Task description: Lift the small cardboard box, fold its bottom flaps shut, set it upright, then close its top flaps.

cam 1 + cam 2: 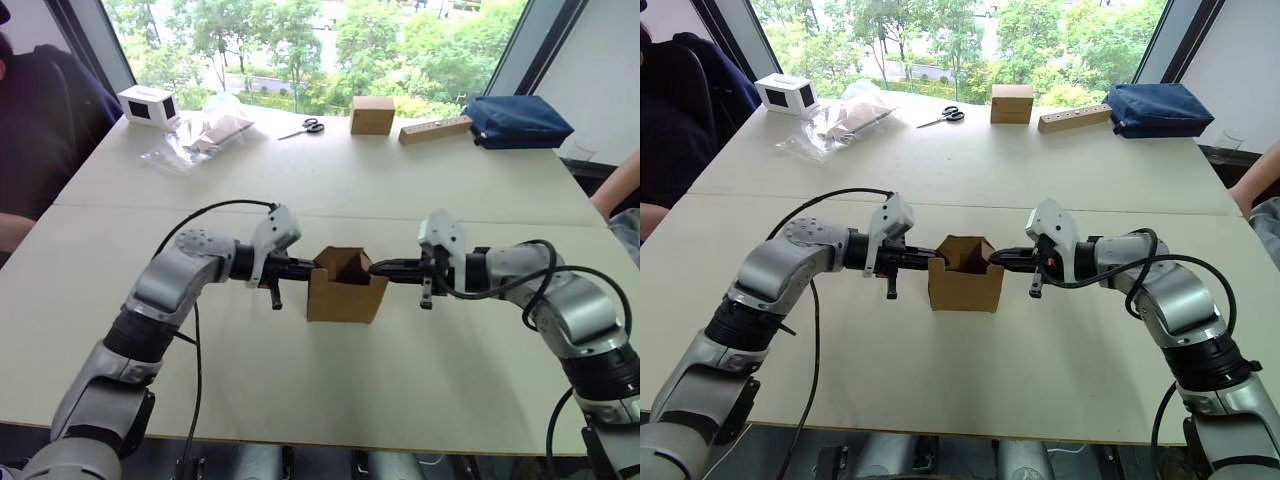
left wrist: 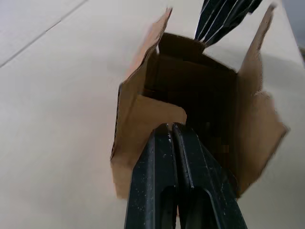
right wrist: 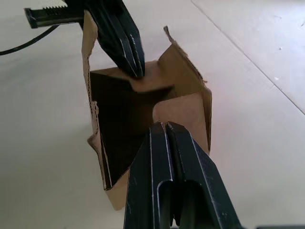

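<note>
The small cardboard box [image 1: 346,298] stands upright in the middle of the table with its top open. My left gripper [image 1: 311,268] is shut, and its tip rests on the left top flap [image 2: 153,114], which tilts inward. My right gripper [image 1: 376,268] is also shut and comes from the opposite side, its tip on the right top flap [image 3: 183,107], likewise tilted into the opening. The front and back flaps stand up. In the right wrist view the left gripper [image 3: 137,70] touches the far flap. The box's inside is dark.
Along the far edge of the table [image 1: 300,390] lie a white box with dark panels [image 1: 150,105], a plastic bag [image 1: 205,135], scissors [image 1: 305,127], a tan cube box [image 1: 372,115], a wooden block [image 1: 435,129] and a blue bag [image 1: 518,121]. People sit at left [image 1: 40,120] and right [image 1: 615,190].
</note>
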{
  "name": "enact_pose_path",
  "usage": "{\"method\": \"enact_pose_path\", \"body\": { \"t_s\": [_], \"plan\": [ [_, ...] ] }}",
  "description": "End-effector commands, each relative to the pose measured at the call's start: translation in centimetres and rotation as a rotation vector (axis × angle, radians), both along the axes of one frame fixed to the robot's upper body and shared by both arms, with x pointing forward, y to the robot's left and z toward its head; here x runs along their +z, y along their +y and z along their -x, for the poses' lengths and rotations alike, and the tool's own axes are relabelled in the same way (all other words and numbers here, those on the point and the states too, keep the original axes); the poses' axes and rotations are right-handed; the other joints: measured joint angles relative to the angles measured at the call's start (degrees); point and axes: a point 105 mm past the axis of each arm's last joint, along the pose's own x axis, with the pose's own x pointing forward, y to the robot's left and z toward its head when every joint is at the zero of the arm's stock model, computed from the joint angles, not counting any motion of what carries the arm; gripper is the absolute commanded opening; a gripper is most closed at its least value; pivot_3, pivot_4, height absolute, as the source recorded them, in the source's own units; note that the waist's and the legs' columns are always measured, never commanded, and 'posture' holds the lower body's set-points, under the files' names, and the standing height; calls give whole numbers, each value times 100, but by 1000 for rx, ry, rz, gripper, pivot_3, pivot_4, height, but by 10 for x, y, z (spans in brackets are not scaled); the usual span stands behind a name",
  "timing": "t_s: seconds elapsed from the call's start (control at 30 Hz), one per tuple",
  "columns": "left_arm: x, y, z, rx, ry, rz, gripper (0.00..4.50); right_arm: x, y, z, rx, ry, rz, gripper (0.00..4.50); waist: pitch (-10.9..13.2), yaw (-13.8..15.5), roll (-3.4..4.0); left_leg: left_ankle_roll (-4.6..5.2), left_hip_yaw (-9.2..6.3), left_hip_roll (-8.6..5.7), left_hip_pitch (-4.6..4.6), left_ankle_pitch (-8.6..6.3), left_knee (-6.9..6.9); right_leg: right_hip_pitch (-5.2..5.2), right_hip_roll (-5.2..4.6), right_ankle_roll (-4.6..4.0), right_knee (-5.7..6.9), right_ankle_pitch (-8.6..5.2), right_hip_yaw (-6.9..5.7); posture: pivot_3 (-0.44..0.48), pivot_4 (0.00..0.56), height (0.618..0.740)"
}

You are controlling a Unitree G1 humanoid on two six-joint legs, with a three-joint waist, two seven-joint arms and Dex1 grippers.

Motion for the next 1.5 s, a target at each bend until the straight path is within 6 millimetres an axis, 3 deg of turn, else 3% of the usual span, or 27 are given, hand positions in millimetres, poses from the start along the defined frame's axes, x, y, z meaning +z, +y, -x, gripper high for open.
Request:
{"method": "enact_pose_path", "body": {
  "t_s": [0.03,0.47,0.6,0.73,0.87,1.03,1.2,1.33,1.5],
  "plan": [
    [3,-4,-1,-35,-29,-25,62,4,6,-1,35,-41,18,0,0,4,0,0,0,0,0,0,0,0,0,0,0,0,0,0,150,740],
    [2,-9,2,-42,-39,-6,62,-6,10,-8,58,-54,90,0,0,5,1,2,-1,2,0,-1,0,0,-1,0,1,0,0,0,150,740],
    [15,-3,5,-36,29,111,62,-5,10,-8,58,-55,89,0,0,2,1,2,-1,7,0,-1,0,1,-1,0,2,0,0,0,150,740],
    [42,14,1,6,67,247,62,-3,9,-10,53,-60,84,0,0,-8,1,-1,-2,10,0,1,0,-2,1,0,3,0,-1,0,150,740],
    [55,34,-20,107,42,290,62,2,8,-11,54,-67,74,0,0,0,1,0,-3,10,1,0,0,-1,1,0,3,0,-2,0,150,740],
    [51,42,-38,167,24,270,62,5,7,-12,52,-74,63,0,0,6,1,-8,0,0,-1,5,0,0,0,0,0,0,-3,0,150,740],
    [16,35,-63,188,53,190,62,11,9,-13,53,-94,57,0,0,21,1,-9,5,-5,-1,5,1,1,0,1,1,0,-7,0,150,740],
    [6,23,-66,139,72,181,62,21,8,-10,56,-116,46,0,0,-3,0,-12,8,-8,-6,7,1,3,0,1,0,0,-10,0,150,740],
    [-6,13,-63,91,97,159,62,54,3,1,36,-161,-21,0,0,0,0,-10,6,-5,-12,6,1,-9,0,1,1,1,-10,0,150,740]
  ]
}}
